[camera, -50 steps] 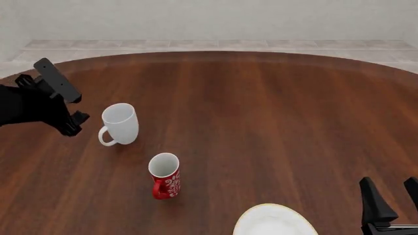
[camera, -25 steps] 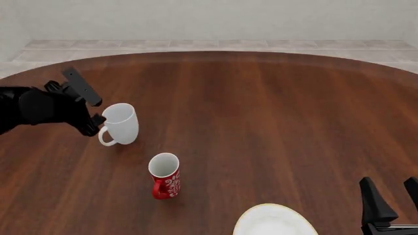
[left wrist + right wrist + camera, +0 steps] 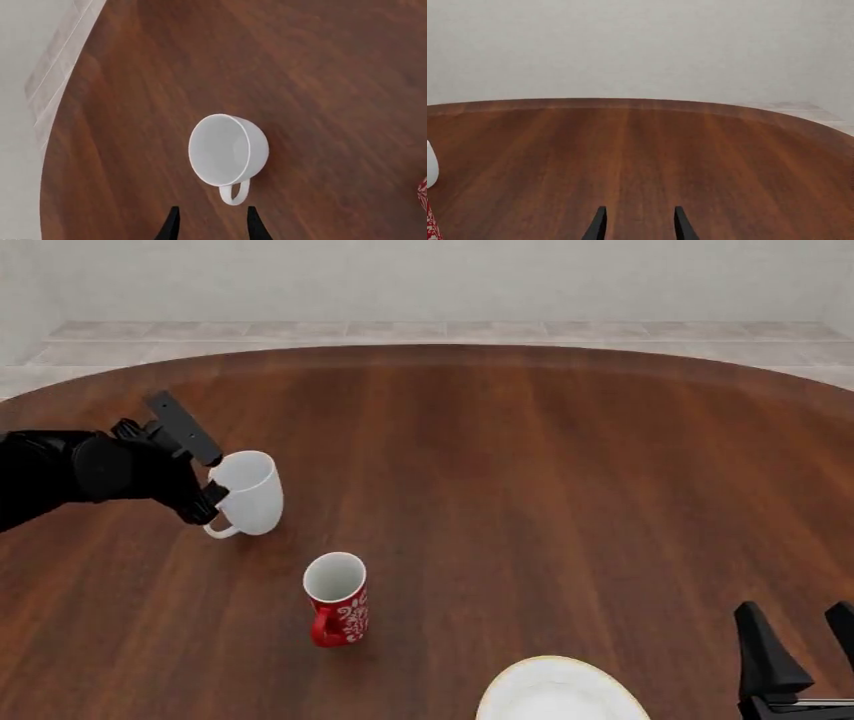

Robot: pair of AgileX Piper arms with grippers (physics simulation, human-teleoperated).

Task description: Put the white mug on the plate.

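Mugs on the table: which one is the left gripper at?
The plain all-white ceramic mug, handle toward the open left gripper. The smaller red mug with white lettering stands apart, nearer the camera.

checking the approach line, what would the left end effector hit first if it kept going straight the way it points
Most likely the white mug: its loop handle sits just ahead of the open left end effector, between the finger lines. Depth is uncertain.

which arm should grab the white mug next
Left. The left gripper is open right beside the white mug, its handle lined up with the jaws in the wrist view. The right gripper sits far off, near the plate.
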